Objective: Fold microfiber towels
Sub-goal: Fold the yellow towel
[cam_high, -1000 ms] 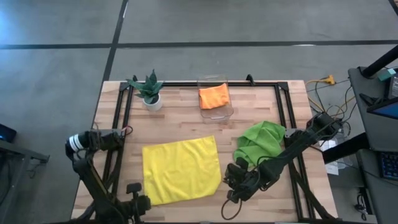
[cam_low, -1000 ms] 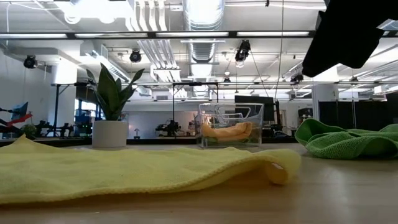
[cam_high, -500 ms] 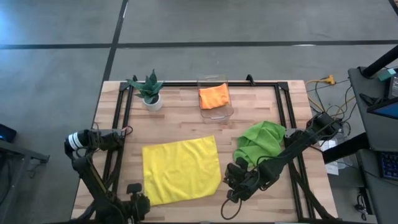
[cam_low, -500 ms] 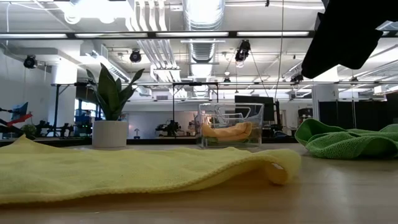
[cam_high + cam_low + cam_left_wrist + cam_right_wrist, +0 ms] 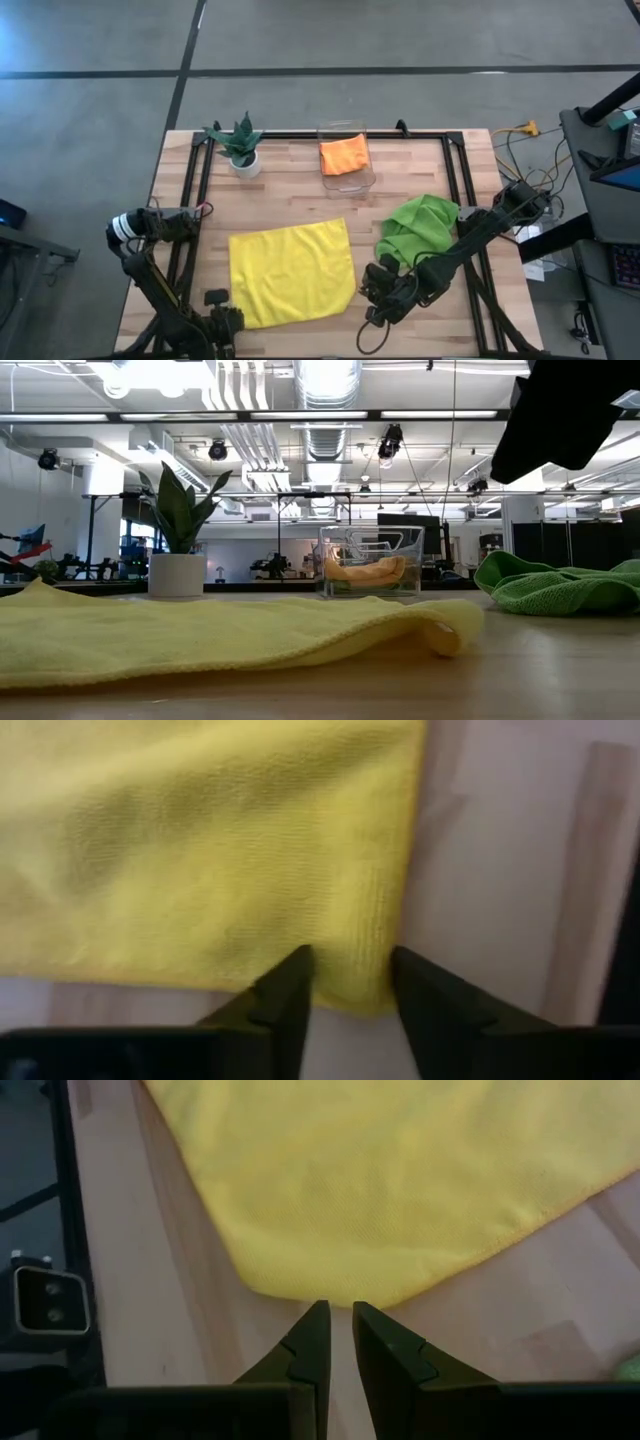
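Fingers of both grippers sit at the yellow towel's (image 5: 292, 273) near corners, evidently staged to lift that edge for a first fold. High view: the towel lies flat at the tabletop's (image 5: 300, 195) near middle; the left gripper (image 5: 222, 322) is at its near left corner, the right gripper (image 5: 378, 292) just off its near right corner. A green towel (image 5: 415, 225) lies crumpled toward the right edge, presumably awaiting its turn; an orange towel (image 5: 344, 155) rests in a clear bin (image 5: 350, 180) at the far edge, beside a potted plant (image 5: 241, 145). Low view: the yellow towel (image 5: 220, 635) lies low and slack, its right edge rolled under; nothing is raised. Left wrist view: the left fingers (image 5: 285, 1005) stand spread, straddling the towel's corner hem (image 5: 375, 960), not yet pinching. Right wrist view: the right fingers (image 5: 312, 1350) are nearly pressed together, empty, pointing at the towel's corner (image 5: 330, 1285) just ahead; they would need to part before gripping.
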{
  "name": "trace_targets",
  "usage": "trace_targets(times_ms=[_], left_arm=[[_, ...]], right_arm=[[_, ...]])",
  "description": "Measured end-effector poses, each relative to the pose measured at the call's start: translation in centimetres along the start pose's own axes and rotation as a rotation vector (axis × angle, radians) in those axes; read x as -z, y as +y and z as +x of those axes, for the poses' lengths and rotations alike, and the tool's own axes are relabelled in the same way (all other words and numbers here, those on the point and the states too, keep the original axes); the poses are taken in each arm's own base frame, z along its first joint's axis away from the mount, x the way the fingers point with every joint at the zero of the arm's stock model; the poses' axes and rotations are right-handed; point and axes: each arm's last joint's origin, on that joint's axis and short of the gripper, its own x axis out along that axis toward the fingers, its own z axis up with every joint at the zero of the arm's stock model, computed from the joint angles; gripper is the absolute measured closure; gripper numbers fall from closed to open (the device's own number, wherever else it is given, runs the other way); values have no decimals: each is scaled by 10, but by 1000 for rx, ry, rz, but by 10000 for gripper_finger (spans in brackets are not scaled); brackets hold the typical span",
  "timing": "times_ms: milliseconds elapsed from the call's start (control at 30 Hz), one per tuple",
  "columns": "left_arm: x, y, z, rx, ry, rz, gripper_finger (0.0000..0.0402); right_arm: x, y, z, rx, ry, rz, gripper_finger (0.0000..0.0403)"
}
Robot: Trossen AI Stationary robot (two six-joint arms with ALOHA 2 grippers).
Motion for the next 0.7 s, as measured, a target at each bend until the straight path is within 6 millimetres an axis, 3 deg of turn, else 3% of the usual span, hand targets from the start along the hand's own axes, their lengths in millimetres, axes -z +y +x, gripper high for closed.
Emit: trace_targets(times_ms=[167, 467, 700], left_arm=[[-1, 4, -6, -36, 35, 12, 387], [-12, 5, -11, -16, -3, -26, 400], [-33, 12, -17, 10, -40, -99, 401]], right_arm=[[6, 4, -2, -23, -1, 5, 360], [20, 9, 20, -143, -88, -77, 356], [27, 10, 35, -110, -76, -232, 310]])
